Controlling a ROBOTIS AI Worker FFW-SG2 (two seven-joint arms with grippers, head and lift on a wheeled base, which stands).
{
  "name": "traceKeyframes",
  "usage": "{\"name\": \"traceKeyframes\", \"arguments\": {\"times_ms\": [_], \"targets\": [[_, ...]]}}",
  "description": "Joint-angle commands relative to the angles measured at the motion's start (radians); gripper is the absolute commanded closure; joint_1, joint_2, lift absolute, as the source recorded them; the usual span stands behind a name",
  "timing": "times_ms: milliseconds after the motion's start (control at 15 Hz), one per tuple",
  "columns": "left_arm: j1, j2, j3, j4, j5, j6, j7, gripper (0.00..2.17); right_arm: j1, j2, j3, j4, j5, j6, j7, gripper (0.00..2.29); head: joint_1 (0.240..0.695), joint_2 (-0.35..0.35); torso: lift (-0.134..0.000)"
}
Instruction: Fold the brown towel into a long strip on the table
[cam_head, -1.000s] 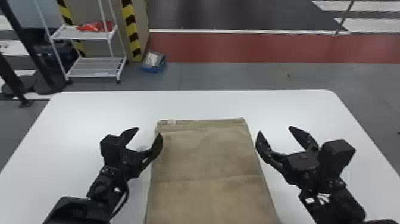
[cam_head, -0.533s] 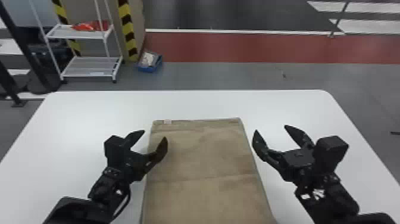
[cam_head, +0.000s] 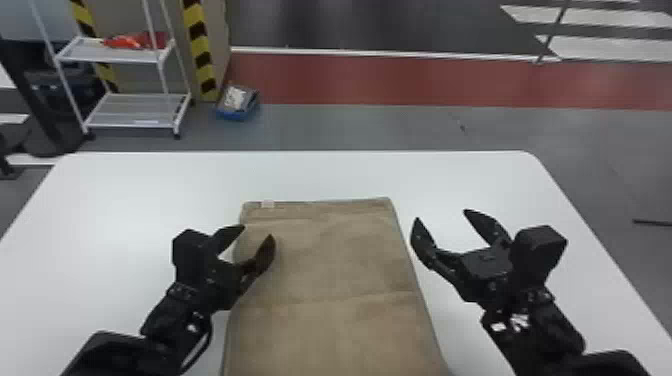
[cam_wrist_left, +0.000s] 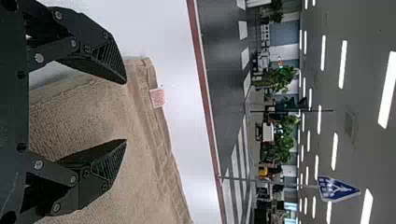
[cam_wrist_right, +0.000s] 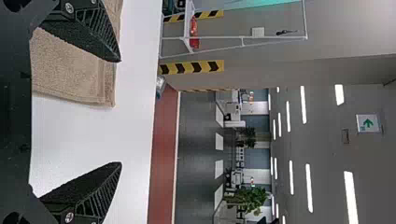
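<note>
One soft, rectangular brown towel (cam_head: 330, 280)

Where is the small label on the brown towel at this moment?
In the head view, the label is on the brown towel's far edge, close to its far left corner, just beyond the left gripper.
</note>
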Motion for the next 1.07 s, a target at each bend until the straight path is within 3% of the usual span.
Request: {"name": "traceKeyframes", "arguments": {"times_ms": [0, 133, 267, 867, 1000], "targets": [[-0.002, 0.000, 0.001, 0.001, -0.004, 0.006, -0.001, 0.52, 0.002, -0.001, 0.000, 0.000, 0.000, 0.000, 0.000, 0.09, 0.695, -0.067, -0.115], [-0.002, 0.001, 0.005, 0.001, -0.013, 0.037, -0.003, 0.52, 0.002, 0.000, 0.000, 0.002, 0.000, 0.000, 0.000, 0.09, 0.695, -0.065, -0.115], [-0.002, 0.000, 0.011, 0.000, -0.013, 0.052, -0.009, 0.87, 0.002, -0.001, 0.000, 0.002, 0.000, 0.003, 0.000, 0.09, 0.695, -0.063, -0.115], [0.035, 0.001, 0.011, -0.075, -0.015, 0.022, 0.023, 0.94, 0.000, 0.000, -0.001, 0.005, -0.002, 0.003, 0.000, 0.09, 0.695, -0.055, -0.115], [0.060, 0.001, 0.018, -0.115, -0.015, 0.031, 0.023, 1.50, 0.000, 0.000, -0.001, 0.005, -0.007, 0.006, 0.000, 0.09, 0.695, -0.055, -0.115]]}}
